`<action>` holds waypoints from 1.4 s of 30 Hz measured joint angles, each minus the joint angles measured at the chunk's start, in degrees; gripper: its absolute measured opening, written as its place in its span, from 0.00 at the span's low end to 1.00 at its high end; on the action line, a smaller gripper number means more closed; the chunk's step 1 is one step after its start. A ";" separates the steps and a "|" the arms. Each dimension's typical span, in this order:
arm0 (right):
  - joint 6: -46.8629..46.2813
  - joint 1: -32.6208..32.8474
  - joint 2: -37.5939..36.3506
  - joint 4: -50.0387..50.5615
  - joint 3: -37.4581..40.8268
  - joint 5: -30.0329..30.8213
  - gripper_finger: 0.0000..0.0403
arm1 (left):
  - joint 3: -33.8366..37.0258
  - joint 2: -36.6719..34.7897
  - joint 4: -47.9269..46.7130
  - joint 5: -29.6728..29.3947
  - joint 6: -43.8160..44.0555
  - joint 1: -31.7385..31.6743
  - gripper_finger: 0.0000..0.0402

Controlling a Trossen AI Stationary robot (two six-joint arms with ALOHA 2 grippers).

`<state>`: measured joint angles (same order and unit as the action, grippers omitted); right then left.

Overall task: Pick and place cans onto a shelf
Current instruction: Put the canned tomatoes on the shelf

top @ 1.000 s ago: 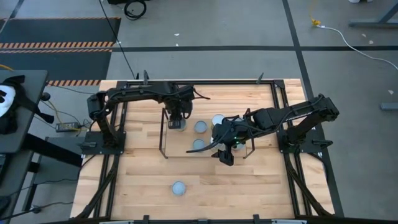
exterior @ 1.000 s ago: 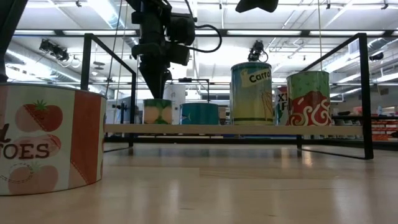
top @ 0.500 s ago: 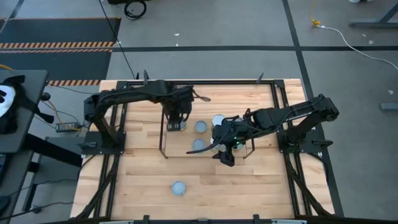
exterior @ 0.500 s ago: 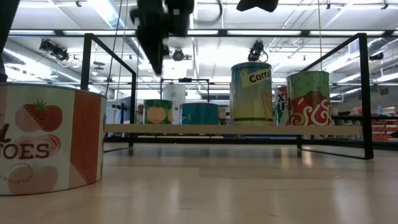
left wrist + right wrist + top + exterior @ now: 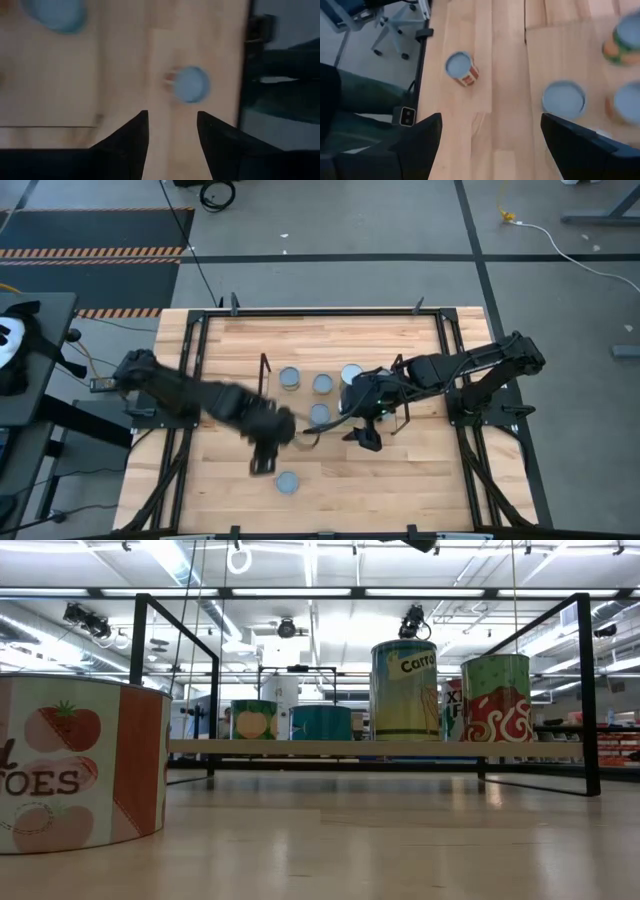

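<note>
The shelf (image 5: 266,394) has dark wire end frames and a light wood base (image 5: 330,747). Several cans stand on it, among them one at its far left (image 5: 290,378) and a tall carrot can (image 5: 404,690). One loose tomato can (image 5: 287,482) stands on its base on the table near the near edge; it also shows in the low view (image 5: 80,765). My left gripper (image 5: 262,462) hovers open and empty just left of that can, which shows beyond its fingers (image 5: 190,84). My right gripper (image 5: 366,436) hovers open and empty over the shelf's right near part.
A black metal frame (image 5: 300,311) runs round the tabletop. Bare wood lies between the shelf and the near edge (image 5: 400,480). A chair base and dark floor gear show past the table's edge (image 5: 395,30).
My left gripper has risen from the can at the shelf's far left, then swept fast toward the table's near edge, ending beside the loose tomato can. The can it left stays upright on the shelf. My right arm has kept still.
</note>
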<state>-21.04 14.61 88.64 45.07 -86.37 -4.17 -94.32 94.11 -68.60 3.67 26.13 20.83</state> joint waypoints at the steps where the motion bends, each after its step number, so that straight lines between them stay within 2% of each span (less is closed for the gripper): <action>1: 1.84 -0.10 0.00 -0.82 0.00 -0.03 0.86 | 0.00 0.00 0.90 -0.63 2.86 2.18 0.43; 6: 3.04 0.00 0.00 -1.78 0.00 1.49 0.86 | 0.00 0.06 4.43 -6.22 19.03 10.74 0.43; 12: -0.77 2.73 0.00 -1.71 0.00 3.99 0.86 | 0.50 0.68 0.23 -10.74 36.03 17.04 0.44; 17: -3.26 5.72 0.39 -1.67 0.00 8.89 0.86 | 7.74 0.72 3.11 -11.57 49.26 21.04 0.54; 21: -7.07 7.81 0.39 -1.74 0.00 13.42 0.86 | 16.87 0.75 13.84 -12.74 57.18 22.63 0.62; 25: -10.11 9.74 0.39 -1.96 0.00 17.09 0.86 | 23.34 0.76 24.35 -18.55 61.19 22.32 0.63; 29: -16.61 11.38 0.39 -2.15 0.00 18.06 0.86 | 26.50 1.79 31.71 -23.80 63.66 21.56 0.59; 34: -23.89 14.00 0.39 -2.10 0.00 18.25 0.86 | 26.62 5.46 33.63 -28.08 63.38 21.35 0.55; 37: -28.52 15.80 0.39 -2.37 0.00 18.58 0.86 | 26.62 7.47 34.01 -28.71 63.42 21.51 0.54; 42: -30.01 18.54 0.39 -2.57 0.00 18.65 0.86 | 26.64 8.80 34.06 -30.04 62.79 21.77 0.51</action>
<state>-51.05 33.15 89.03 42.50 -86.37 14.48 -67.68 102.91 -34.54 -26.36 88.93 42.60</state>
